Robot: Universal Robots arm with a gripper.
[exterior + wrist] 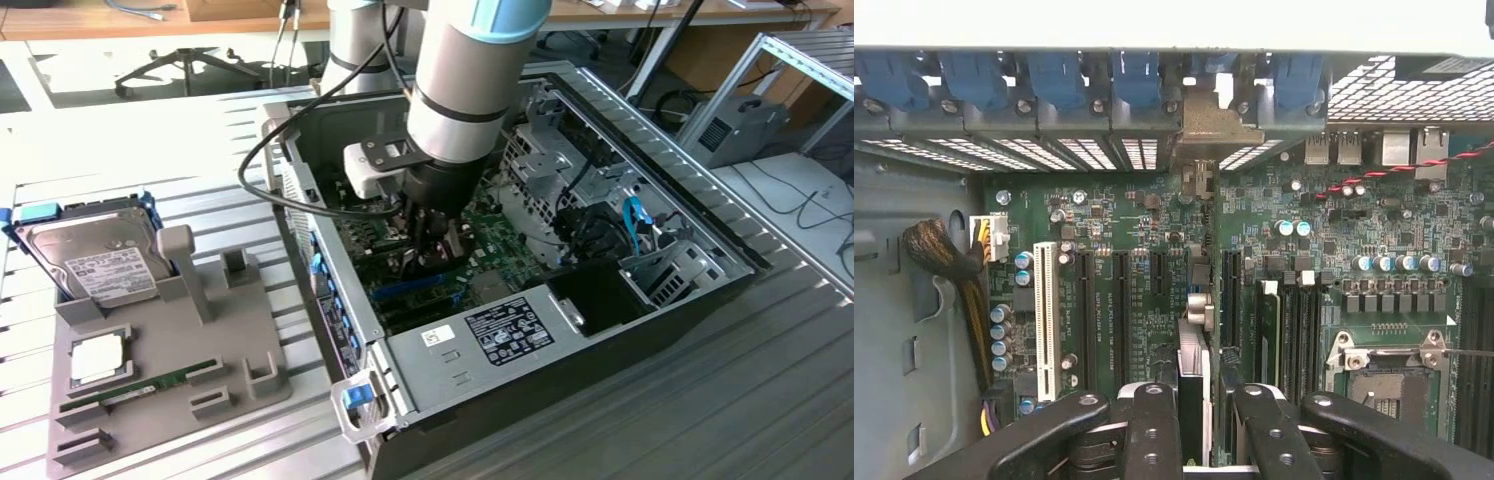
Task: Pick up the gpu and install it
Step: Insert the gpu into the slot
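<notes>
Edge-on, thin dark gpu (1194, 370), silver bracket end, between gripper (1194, 440) fingers

One gpu (1195, 340), one hard drive (100, 262), one computer case (587, 330), one pincer (1195, 425), one grey tray (174, 370)

The open computer case (534, 300) is seen from high above and at an angle in the exterior view, with the tabletop (747, 400) around it. The motherboard (1154, 270) is viewed close-up from the wrist, looking straight down; it is shared by both views.
</notes>
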